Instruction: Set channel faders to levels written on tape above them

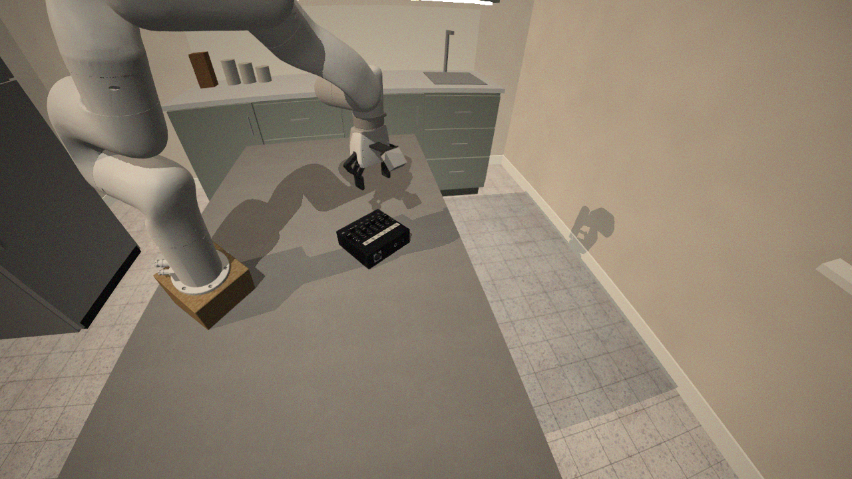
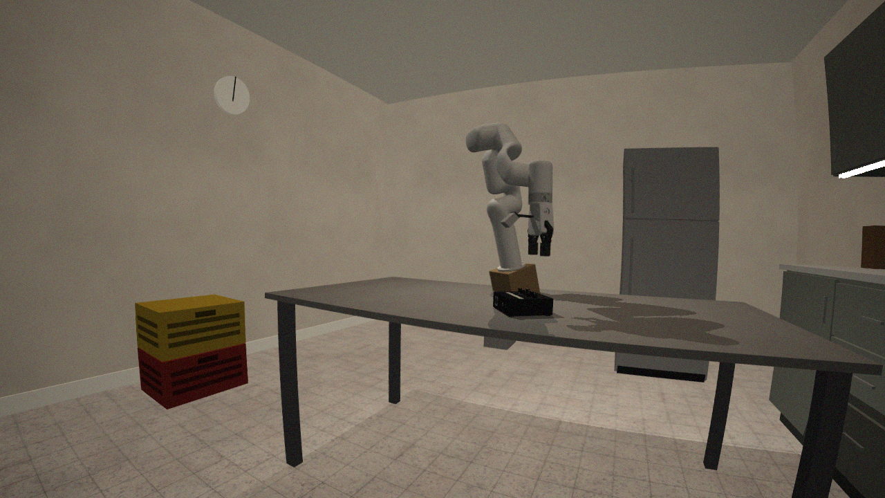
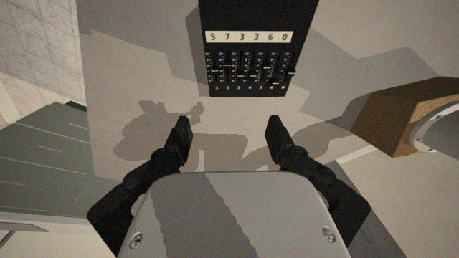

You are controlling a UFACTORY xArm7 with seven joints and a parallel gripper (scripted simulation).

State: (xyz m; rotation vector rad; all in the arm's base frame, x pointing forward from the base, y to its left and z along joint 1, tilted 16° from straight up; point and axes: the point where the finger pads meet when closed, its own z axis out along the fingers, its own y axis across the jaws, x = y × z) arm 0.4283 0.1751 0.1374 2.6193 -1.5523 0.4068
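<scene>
The black lighting desk (image 1: 374,237) (image 2: 523,303) (image 3: 258,14) stands on its feet on the grey table (image 1: 333,369) (image 2: 402,297) (image 3: 125,89). Its tape (image 3: 249,36) reads 5 7 3 3 6 0. In the wrist view the channel 2 cap (image 3: 227,65) sits highest, the channel 6 cap (image 3: 275,83) is at the bottom end, and the master cap (image 3: 291,73) is at the far right, near the middle of its scale. My gripper (image 1: 372,178) (image 2: 538,249) (image 3: 229,125) is open and empty. It hangs well above the table, just off the desk's fader end.
The arm's wooden base block (image 1: 205,301) (image 2: 513,278) (image 3: 387,118) stands beside the desk. Green cabinets (image 1: 464,125) lie beyond the table's far end. A fridge (image 2: 671,247) stands behind, and stacked yellow and red crates (image 2: 190,346) sit on the floor.
</scene>
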